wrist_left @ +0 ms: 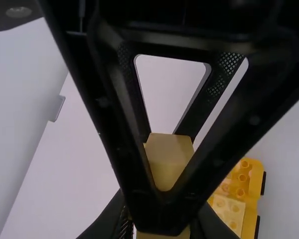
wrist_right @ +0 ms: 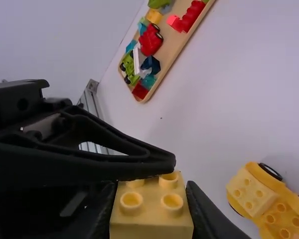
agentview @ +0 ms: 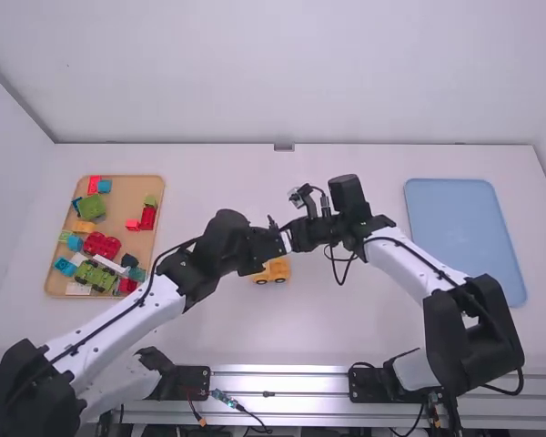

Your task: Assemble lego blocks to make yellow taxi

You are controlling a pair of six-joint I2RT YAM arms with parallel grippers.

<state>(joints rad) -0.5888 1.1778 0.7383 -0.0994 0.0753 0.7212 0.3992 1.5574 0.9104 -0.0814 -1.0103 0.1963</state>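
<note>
The left gripper and the right gripper are brought together over the middle of the table, their tips facing each other. A yellow block is held between them. By the fingers of the left gripper it is being let go, with the gap now being widened. It is gripped by the fingers of the right gripper, which are pressed to its sides. In the right wrist view, round studs can be seen on the block, just beside the left gripper's tips. Where the tips cross, the view is crowded, so it can only be said that the right gripper's grip appears firm.

Below the two grippers, apart from them, a yellow wheeled base is set upright on the table. A paler yellow block with studs is seated on it, and bare studs are left exposed beside that block.

Well apart from the left gripper, to its left, loose coloured pieces are spread in a tan tray. Well apart from the right gripper, to its right, a blue tray is laid flat on the table.
</note>
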